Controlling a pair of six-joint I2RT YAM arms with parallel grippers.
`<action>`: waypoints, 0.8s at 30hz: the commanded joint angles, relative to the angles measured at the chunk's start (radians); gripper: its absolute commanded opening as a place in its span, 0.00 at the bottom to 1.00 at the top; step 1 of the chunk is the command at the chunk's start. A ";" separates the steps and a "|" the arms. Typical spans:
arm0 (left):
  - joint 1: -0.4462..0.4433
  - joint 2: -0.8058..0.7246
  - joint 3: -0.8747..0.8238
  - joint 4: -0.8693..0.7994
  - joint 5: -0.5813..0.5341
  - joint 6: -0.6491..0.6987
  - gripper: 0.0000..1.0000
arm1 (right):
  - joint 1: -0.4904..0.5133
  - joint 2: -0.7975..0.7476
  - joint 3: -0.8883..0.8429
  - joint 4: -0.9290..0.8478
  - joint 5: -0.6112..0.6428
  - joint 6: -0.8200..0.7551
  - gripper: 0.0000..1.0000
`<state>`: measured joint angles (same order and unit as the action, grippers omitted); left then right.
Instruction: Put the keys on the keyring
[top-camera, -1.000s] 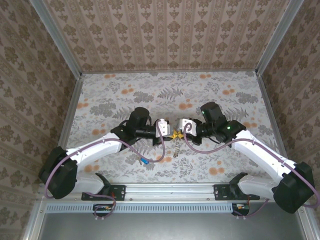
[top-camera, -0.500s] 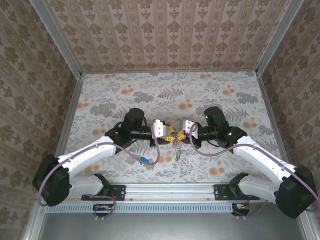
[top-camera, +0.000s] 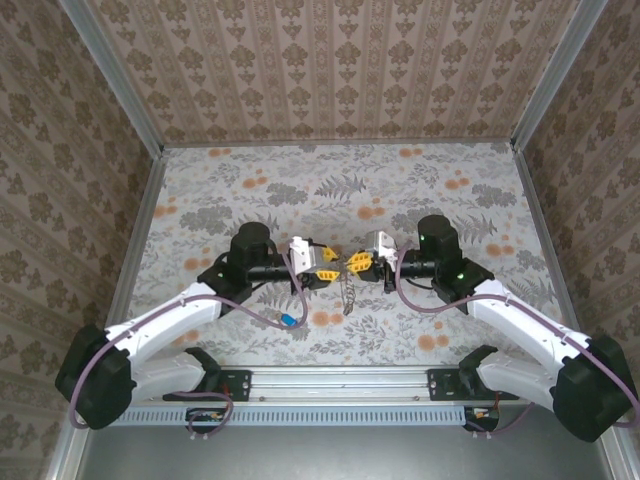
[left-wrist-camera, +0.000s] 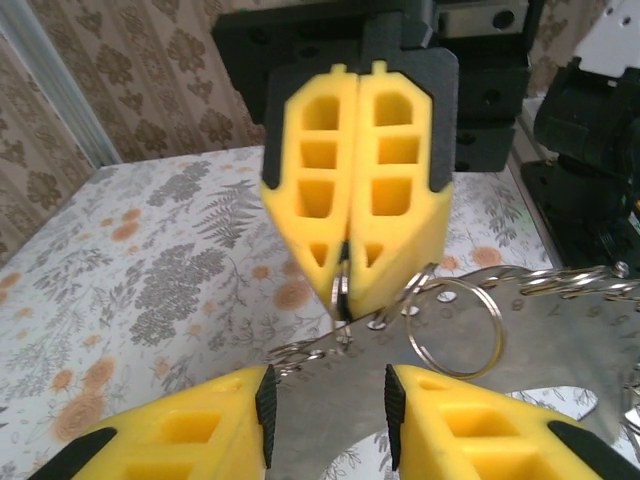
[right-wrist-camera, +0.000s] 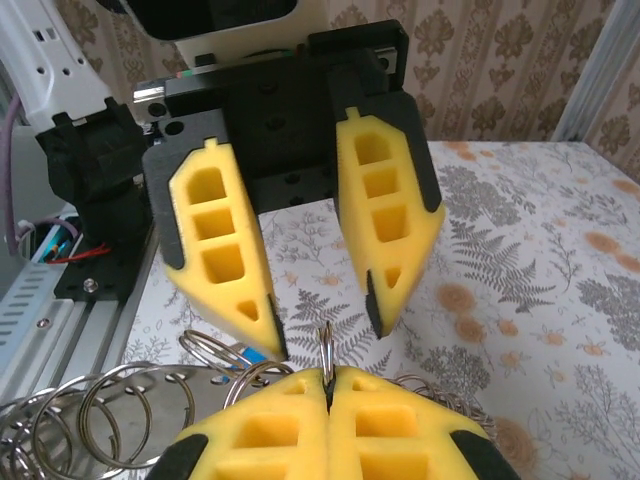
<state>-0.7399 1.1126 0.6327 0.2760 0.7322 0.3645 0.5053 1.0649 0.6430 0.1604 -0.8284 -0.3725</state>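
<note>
Backed leftward, left gripper (top-camera: 328, 255) hangs part-open, empty — just right, shut right gripper (top-camera: 358, 262) pinches thin brownish-grey wire keyring (top-camera: 349, 291).

I'm holding both arms bent inward from their bases, forearms level, with the two grippers facing each other almost tip to tip. The left gripper (top-camera: 327, 253) is moving with its fingers parted. The right gripper (top-camera: 358, 262) is pressing its pads flat together, pinching the keyring (left-wrist-camera: 570, 285) between the tips.

The keyring (top-camera: 350, 292) hangs pinched by the right end effector (top-camera: 358, 262).
</note>
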 joint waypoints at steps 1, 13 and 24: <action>0.009 -0.028 -0.010 0.080 0.020 -0.054 0.32 | -0.004 -0.021 -0.003 0.079 -0.068 0.041 0.00; 0.008 -0.008 0.001 0.126 0.099 -0.097 0.16 | -0.004 -0.017 -0.007 0.144 -0.089 0.090 0.00; 0.004 0.040 0.045 0.105 0.150 -0.085 0.00 | 0.006 -0.020 -0.009 0.133 -0.088 0.090 0.00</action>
<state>-0.7368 1.1526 0.6395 0.3721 0.8318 0.2802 0.5041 1.0649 0.6353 0.2596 -0.8768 -0.2871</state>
